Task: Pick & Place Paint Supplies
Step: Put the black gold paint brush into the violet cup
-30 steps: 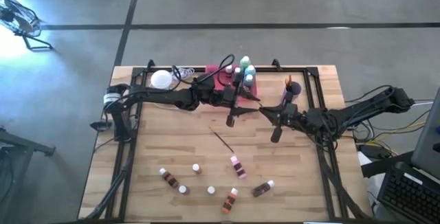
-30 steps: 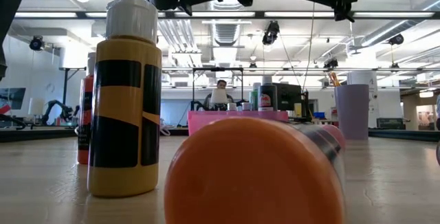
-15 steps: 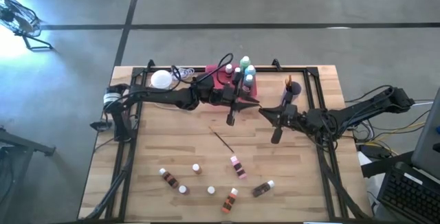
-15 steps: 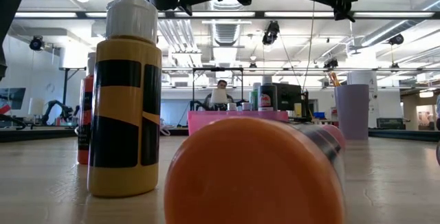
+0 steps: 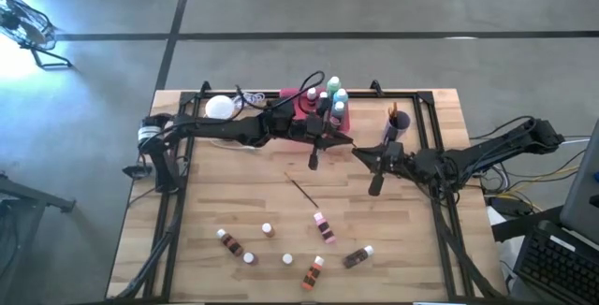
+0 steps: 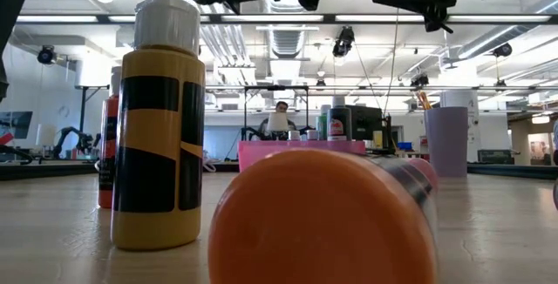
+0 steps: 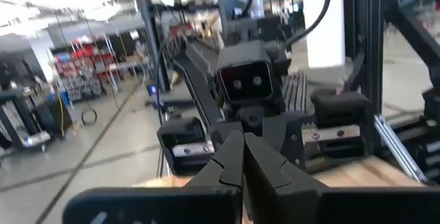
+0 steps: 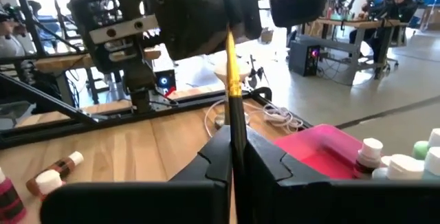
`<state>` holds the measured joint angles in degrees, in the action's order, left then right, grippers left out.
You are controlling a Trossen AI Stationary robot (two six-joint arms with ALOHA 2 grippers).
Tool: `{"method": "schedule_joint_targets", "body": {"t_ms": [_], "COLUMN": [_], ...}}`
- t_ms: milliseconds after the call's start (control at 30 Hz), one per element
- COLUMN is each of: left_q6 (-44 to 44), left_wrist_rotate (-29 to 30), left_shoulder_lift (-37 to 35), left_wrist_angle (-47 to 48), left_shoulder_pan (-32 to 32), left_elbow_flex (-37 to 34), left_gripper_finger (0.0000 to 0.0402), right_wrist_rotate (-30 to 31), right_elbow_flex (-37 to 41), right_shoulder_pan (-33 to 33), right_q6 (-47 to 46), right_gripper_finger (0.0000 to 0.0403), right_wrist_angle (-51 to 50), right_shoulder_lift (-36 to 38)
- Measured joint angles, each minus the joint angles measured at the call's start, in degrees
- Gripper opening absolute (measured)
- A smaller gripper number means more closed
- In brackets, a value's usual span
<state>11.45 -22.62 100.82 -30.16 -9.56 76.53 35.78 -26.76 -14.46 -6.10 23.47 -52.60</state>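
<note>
My two grippers face each other in mid-air above the table's middle. My right gripper [image 8: 232,157] is shut on a thin paintbrush [image 8: 234,107] with a dark handle and a gold ferrule. The brush runs level toward my left gripper [image 7: 242,157], which is shut at its far end. In the high view they meet between my left gripper [image 5: 344,143] and my right gripper [image 5: 363,153]. Several small white-capped bottles [image 5: 323,226] stand or lie near the front edge. Another brush [image 5: 301,191] lies flat on the table. My left gripper closes its fingertips [image 8: 221,19] on the brush's bristle end [image 8: 229,40], coming level from the table's left. Its own dark body hides the exact spot. My right gripper pinches the brush's dark handle [image 8: 238,133] between its two fingers, level from the table's right, fingers along the brush. The brush is lifted clear of the table.
A pink tray [image 5: 301,110] at the far edge holds several bottles [image 5: 333,92]. A purple cup [image 5: 395,123] with brushes stands right of it, a white globe lamp [image 5: 219,107] with a cord left of it. A black frame rail [image 5: 432,155] borders the table.
My left gripper has shut its fingers at the brush's free end while staying in place, tipping slightly. My right gripper has kept still with the brush.
</note>
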Motion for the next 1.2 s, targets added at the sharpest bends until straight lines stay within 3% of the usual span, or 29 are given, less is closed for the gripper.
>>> {"method": "schedule_joint_targets", "body": {"t_ms": [200,467,700,900,1200], "left_q6": [3.58,5.32,7.61,7.66,6.87], "left_wrist_rotate": [-0.19,-0.22,0.08,0.17,1.34], "left_shoulder_lift": [0.04,0.06,0.06,0.06,0.06], "left_wrist_angle": [14.03,22.03,30.46,31.29,37.3], "left_shoulder_pan": [0.02,-0.08,-0.11,-0.11,-0.09], "left_elbow_flex": [3.83,6.58,11.55,12.46,13.07], "left_gripper_finger": [0.0002,0.0001,0.0001,0.0001,0.0001], "right_wrist_rotate": [0.1,-0.82,-3.43,-3.37,-5.78], "right_elbow_flex": [-0.02,-0.07,-0.07,-0.07,-3.43], "right_shoulder_pan": [0.04,0.04,0.11,0.11,0.15], "right_q6": [-2.23,-4.44,-6.0,-5.96,-6.79], "right_gripper_finger": [0.0063,0.0134,0.017,0.0177,0.0141], "right_wrist_angle": [-0.46,-1.73,-2.24,-1.6,-6.48], "right_shoulder_lift": [0.0,0.02,0.02,0.02,-2.59]}}
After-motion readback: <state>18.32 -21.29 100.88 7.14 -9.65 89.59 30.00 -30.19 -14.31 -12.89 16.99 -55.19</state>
